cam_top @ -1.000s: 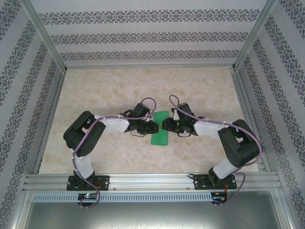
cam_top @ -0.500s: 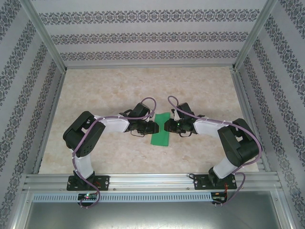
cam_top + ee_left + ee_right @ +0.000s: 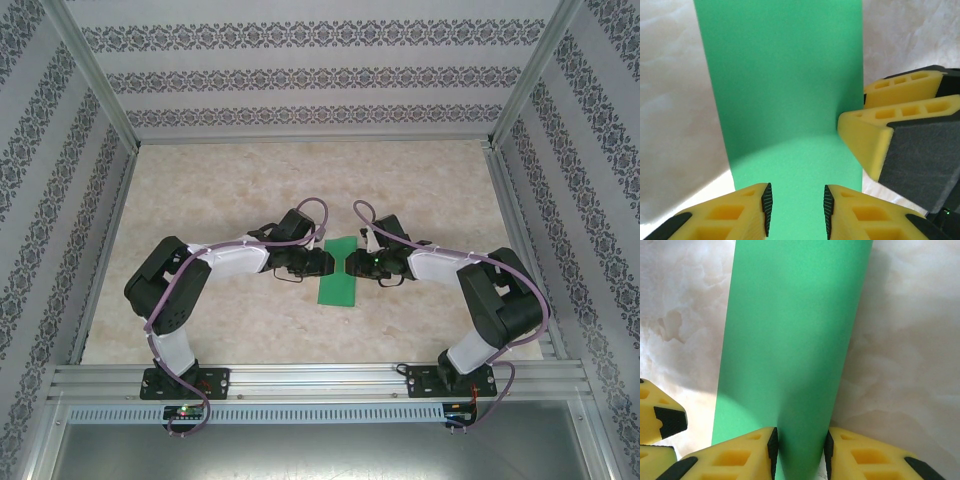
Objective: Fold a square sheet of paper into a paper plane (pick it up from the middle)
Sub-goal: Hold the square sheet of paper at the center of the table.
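Two grippers meet over one narrow strip of green paper [image 3: 337, 283] lying at the middle of the table [image 3: 220, 190].

From the left, the left gripper [image 3: 796, 210] reaches in over the strip. Its jaws are partly open, with a clear gap between the black pads [image 3: 767, 207]. The paper lies flat beneath that gap and nothing is clamped.

The strip runs away from the arms and rests on the table, already folded much narrower than a square.

From the right, the right gripper [image 3: 800, 450] comes in opposite. Its jaws are likewise partly apart, with green showing across the gap. It seems to hold nothing, though whether its tips touch the sheet cannot be told.

The step in hand looks like catching an edge for the next fold. To do it well, one gripper should pin the strip while the other works. The tips should stay low and level so the thin paper neither slides nor buckles. Any new crease should line up with the long edges before it is pressed down.
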`<action>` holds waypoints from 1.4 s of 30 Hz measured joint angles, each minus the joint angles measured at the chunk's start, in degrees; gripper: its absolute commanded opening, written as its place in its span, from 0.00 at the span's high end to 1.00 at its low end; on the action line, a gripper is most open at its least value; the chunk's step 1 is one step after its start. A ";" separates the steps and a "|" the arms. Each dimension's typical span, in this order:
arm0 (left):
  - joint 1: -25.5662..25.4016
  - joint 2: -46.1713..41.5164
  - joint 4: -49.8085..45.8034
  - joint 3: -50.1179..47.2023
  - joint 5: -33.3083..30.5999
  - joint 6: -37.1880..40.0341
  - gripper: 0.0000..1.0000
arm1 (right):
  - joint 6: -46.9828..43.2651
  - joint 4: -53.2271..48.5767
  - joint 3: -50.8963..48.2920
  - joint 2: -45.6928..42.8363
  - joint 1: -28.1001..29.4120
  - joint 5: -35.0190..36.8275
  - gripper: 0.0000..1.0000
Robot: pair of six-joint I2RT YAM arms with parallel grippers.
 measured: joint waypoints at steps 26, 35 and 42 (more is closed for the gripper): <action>-0.72 6.21 -2.91 5.16 -0.33 1.73 0.67 | -1.79 0.50 -2.10 -1.11 -3.52 -4.04 0.66; -0.70 6.21 -3.74 6.93 -0.33 2.34 0.66 | -0.70 0.52 -1.99 -0.13 -3.52 -3.58 0.73; -0.72 6.21 -4.76 7.13 -0.35 2.97 0.65 | 0.72 0.02 -1.40 0.42 -3.39 -3.15 0.73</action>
